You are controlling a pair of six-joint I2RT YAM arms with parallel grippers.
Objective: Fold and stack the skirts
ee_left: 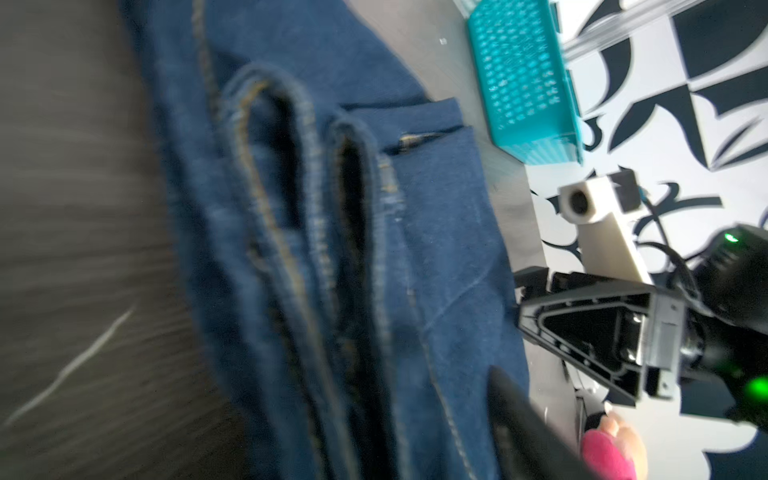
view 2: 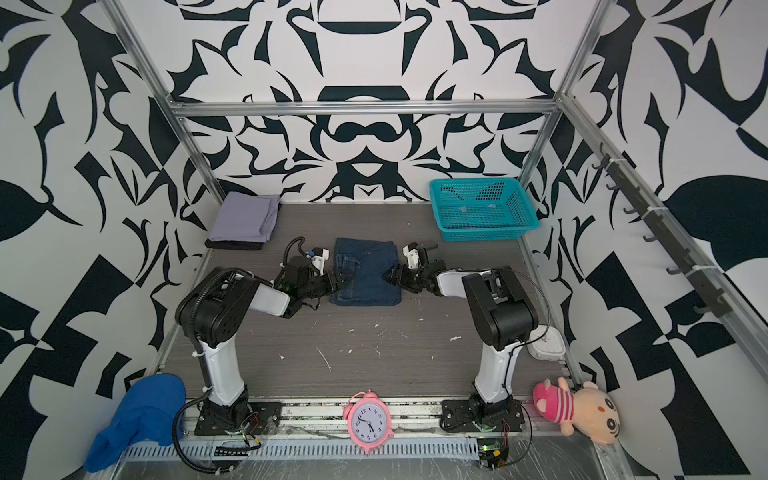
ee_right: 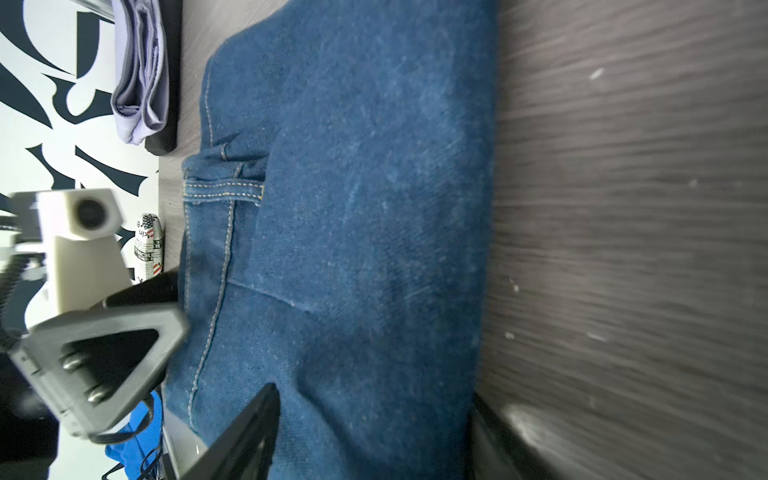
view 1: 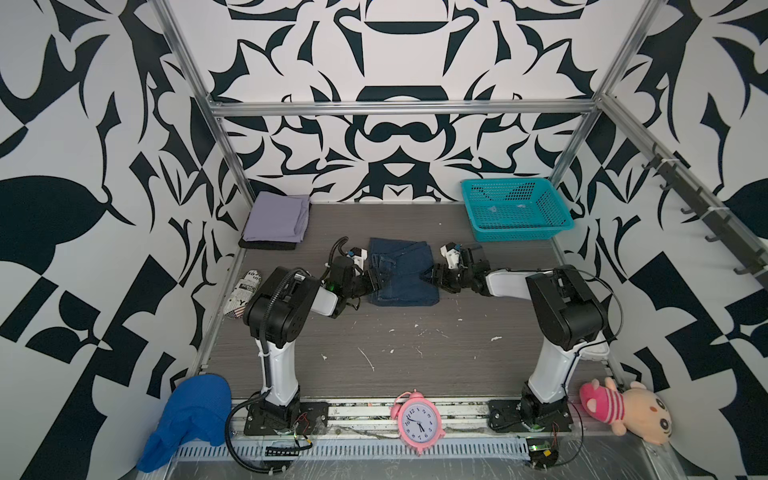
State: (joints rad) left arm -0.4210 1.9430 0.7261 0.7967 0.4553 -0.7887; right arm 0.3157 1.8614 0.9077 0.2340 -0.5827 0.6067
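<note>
I'm seeing the denim skirt (view 1: 405,276) lying folded into a rough rectangle on the table (view 1: 395,353), about midway across and toward the far side, its light seam stitching showing in both wrist views. The left gripper (view 1: 375,283) is sitting at the skirt's left edge and the right gripper (view 1: 431,276) at its right edge, the 2 facing each other across the cloth. In the right wrist view the right gripper's fingers (ee_right: 249,432) are standing apart with the folded denim running between them, but I'm not able to tell whether they are pressing on it. In the left wrist view I'm getting only 1 finger (ee_left: 523,419) of the left gripper, lying over the denim, so I cannot tell how wide it is standing or whether it is holding anything. The lavender-grey skirt (view 1: 276,218) is resting folded on top of the black skirt (view 1: 266,245) in the far left corner, well apart from the denim. The teal basket (view 1: 519,232) is sitting in the far right corner.
</note>
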